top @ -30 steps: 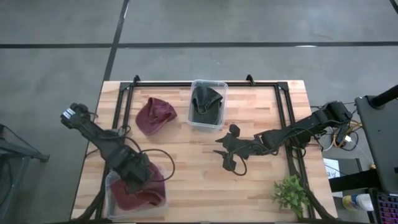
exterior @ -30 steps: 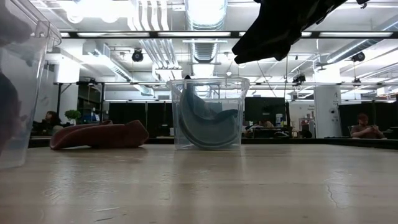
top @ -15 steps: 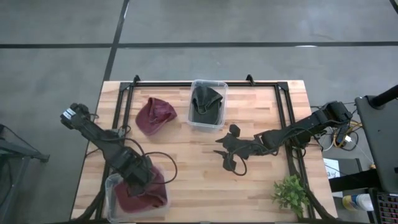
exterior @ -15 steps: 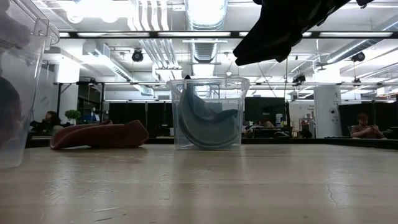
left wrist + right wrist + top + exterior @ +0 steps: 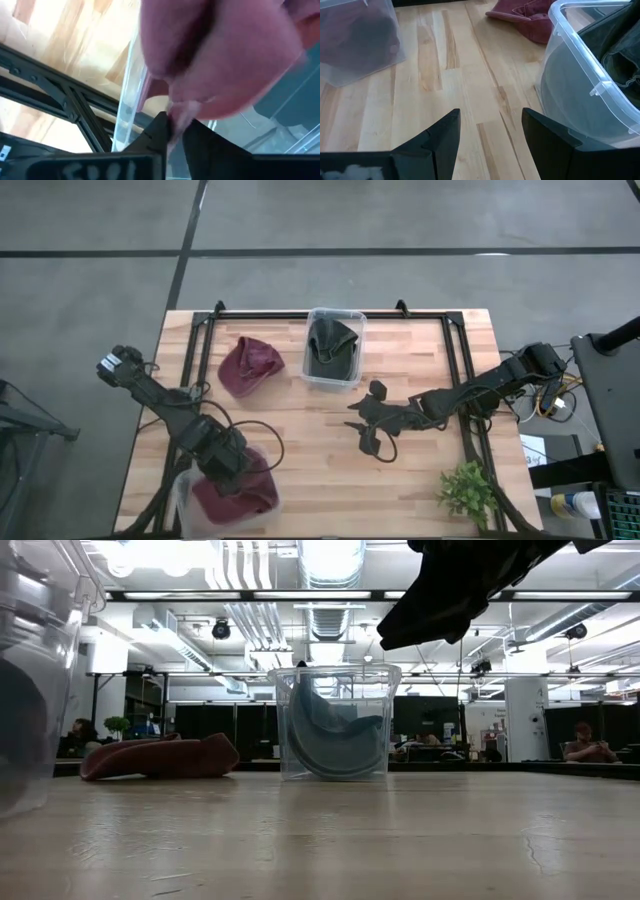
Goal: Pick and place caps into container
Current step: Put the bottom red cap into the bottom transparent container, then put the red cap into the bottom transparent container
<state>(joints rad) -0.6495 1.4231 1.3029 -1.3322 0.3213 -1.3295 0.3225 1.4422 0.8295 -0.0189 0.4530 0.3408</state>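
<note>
Wooden table (image 5: 420, 470): two clear plastic containers, a loose cap and a small plant (image 5: 467, 492) are carried on it
Far container (image 5: 334, 347): set at the table's far edge; dark olive-green cap fabric (image 5: 330, 345) is seen inside, the count there cannot be told
Near container (image 5: 185, 498): at the near left corner, under the left arm; maroon fabric (image 5: 238, 492) fills it and bulges over the rim
Loose maroon cap (image 5: 250, 366): lying flat beside the far container, one counted, not yet placed
Handling: the caps are judged light, soft and floppy, with only the curved brim stiff; a pinch on the brim or a fold of the crown is judged best
Left gripper (image 5: 222, 463): fingers pinched on a fold of maroon cloth over the near container
Right gripper (image 5: 362, 423): fingers spread and empty, held above mid-table
Count: two containers, one loose cap, one plant
</note>
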